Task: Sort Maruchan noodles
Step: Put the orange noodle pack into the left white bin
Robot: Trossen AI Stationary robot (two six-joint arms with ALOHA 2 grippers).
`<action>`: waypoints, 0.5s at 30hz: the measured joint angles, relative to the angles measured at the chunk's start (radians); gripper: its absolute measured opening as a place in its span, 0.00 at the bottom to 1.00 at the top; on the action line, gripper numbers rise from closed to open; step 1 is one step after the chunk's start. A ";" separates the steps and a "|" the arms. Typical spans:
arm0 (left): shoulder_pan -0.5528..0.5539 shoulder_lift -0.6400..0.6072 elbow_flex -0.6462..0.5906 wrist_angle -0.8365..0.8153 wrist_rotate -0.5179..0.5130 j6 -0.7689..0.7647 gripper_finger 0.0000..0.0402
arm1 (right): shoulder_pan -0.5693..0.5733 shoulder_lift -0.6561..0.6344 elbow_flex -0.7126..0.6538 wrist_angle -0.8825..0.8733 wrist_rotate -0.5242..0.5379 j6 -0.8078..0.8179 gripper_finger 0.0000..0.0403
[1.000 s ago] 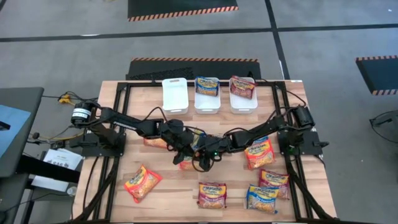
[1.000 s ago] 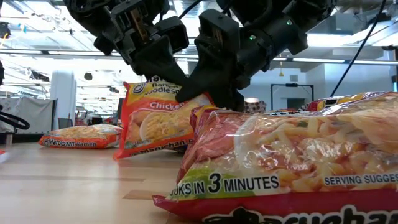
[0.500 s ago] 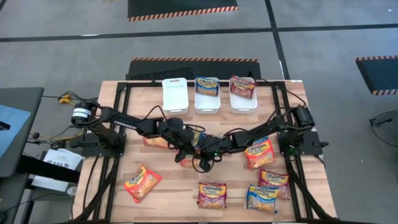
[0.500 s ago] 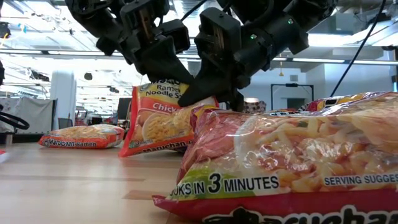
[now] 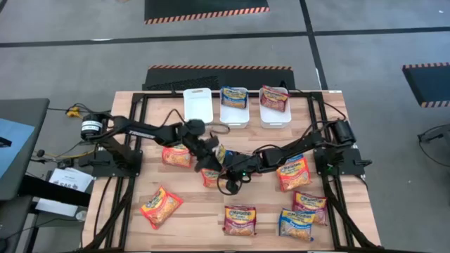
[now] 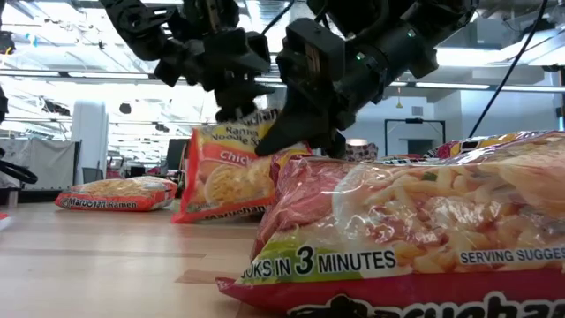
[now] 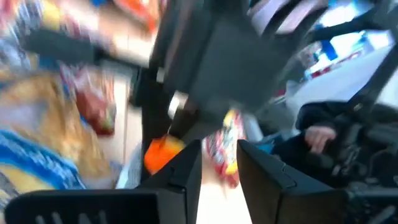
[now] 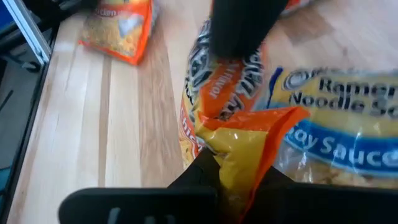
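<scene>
Mid-tabletop, my right hand [image 8: 239, 177] pinches the crimped corner of an orange noodle packet [image 6: 231, 172], propped on edge. Left hand [image 5: 199, 145] hovers just beside, fingers parted, empty. Pkt looks light, crinkly, slippery; contents prob brittle. Best grip: the sealed edge.

Table [image 5: 133, 225]: pale wood planks, matt, grain visible; black metal frame [image 5: 130, 105] around it. Noodle packets [image 6: 397, 230]: glossy crinkled plastic film, catching the light. Orange packet [image 8: 239, 134] in the right gripper [image 8: 239, 180]: same shiny film, creased where pinched. Tubs [image 5: 197, 105]: smooth white plastic. Arms: dark matt plastic or metal. Floor: grey, dull concrete.
</scene>
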 joint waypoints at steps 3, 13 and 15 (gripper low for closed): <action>0.069 -0.031 0.000 -0.002 0.059 0.011 0.24 | -0.010 0.000 0.025 -0.007 -0.044 -0.001 0.06; 0.285 -0.181 -0.001 0.007 -0.004 0.186 0.24 | -0.089 0.000 0.162 -0.226 -0.066 -0.090 0.06; 0.310 -0.190 -0.001 0.010 0.000 0.209 0.24 | -0.105 0.000 0.182 -0.252 -0.065 -0.109 0.06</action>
